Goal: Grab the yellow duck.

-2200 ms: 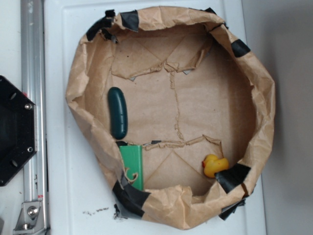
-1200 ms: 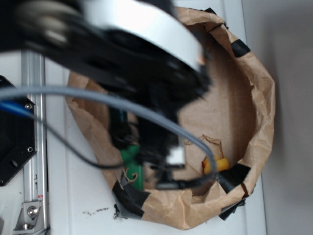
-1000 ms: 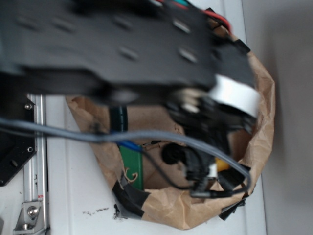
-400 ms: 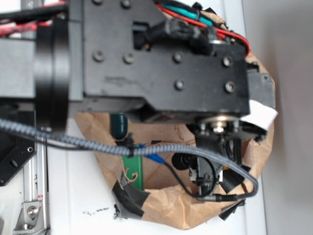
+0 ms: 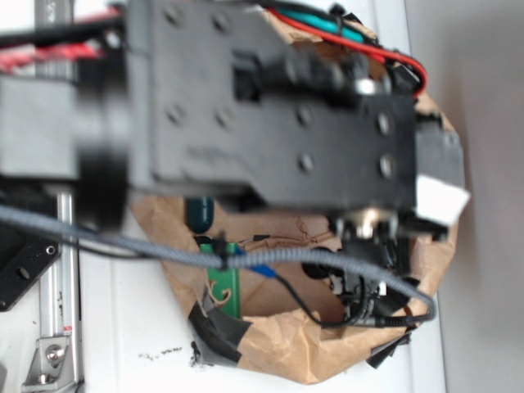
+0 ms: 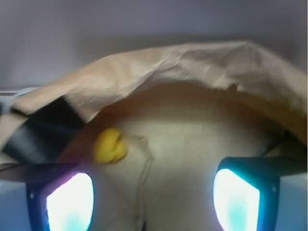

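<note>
The yellow duck (image 6: 109,146) shows in the wrist view as a small blurred yellow blob on the brown paper floor, close to the bag's wall and a strip of black tape (image 6: 43,130). It lies ahead of my gripper (image 6: 151,202) and to the left, just beyond the left fingertip. The two fingers (image 6: 67,202) stand wide apart with only bare paper between them, so the gripper is open. In the exterior view the arm covers the duck. The gripper (image 5: 364,282) hangs over the bag's lower right corner.
A crumpled brown paper bag (image 5: 303,360) with black tape patches (image 5: 217,327) walls in the whole area. A dark green oblong (image 5: 198,214) and a flat green piece (image 5: 223,282) lie at its left side. A metal rail (image 5: 57,327) runs down the far left.
The arm swung in from the left over the bag and carried the gripper to the lower right corner where the duck lay. It has since dropped slightly.
</note>
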`<state>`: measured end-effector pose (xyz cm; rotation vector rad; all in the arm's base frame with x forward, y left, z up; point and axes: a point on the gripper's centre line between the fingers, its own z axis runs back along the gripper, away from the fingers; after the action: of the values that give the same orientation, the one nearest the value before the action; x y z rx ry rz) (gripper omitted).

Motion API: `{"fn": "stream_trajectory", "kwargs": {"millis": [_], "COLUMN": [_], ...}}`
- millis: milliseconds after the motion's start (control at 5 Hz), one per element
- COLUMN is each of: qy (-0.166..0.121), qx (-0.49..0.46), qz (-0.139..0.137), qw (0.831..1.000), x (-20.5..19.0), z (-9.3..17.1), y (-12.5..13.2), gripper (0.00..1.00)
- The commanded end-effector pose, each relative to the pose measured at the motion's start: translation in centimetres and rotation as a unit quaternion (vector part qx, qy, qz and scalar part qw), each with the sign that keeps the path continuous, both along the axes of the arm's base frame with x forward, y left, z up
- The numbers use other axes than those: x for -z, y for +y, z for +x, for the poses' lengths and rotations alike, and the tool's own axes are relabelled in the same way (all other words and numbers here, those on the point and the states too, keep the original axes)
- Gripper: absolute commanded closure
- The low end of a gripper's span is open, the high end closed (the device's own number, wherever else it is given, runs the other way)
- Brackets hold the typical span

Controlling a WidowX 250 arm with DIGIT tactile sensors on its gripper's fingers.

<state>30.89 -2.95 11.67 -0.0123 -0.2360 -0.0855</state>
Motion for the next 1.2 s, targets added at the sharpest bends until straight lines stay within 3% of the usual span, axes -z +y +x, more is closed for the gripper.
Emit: {"fn": "stream_trajectory", "kwargs": {"millis": [0, 200, 400, 600, 800, 1000], "qy": [-0.023, -0.025, -0.048, -0.049, -0.034, -0.041], "qx": [0.007, 0.015, -0.007, 0.004, 0.004, 0.019], "qz": [-0.014, -0.01, -0.025, -0.024, 0.002, -0.008], "qw": [1.0, 1.0, 0.999, 0.999, 0.999, 0.999], "x": [-0.3, 0.1, 1.2, 2.2, 3.9, 4.6], "z": [-0.6, -0.8, 0.1, 0.8, 1.3, 1.9], "y": [0.8, 1.2, 1.3, 0.1, -0.6, -1.7], "gripper": [0.0, 0.0, 0.0, 0.0, 0.0, 0.0]}}
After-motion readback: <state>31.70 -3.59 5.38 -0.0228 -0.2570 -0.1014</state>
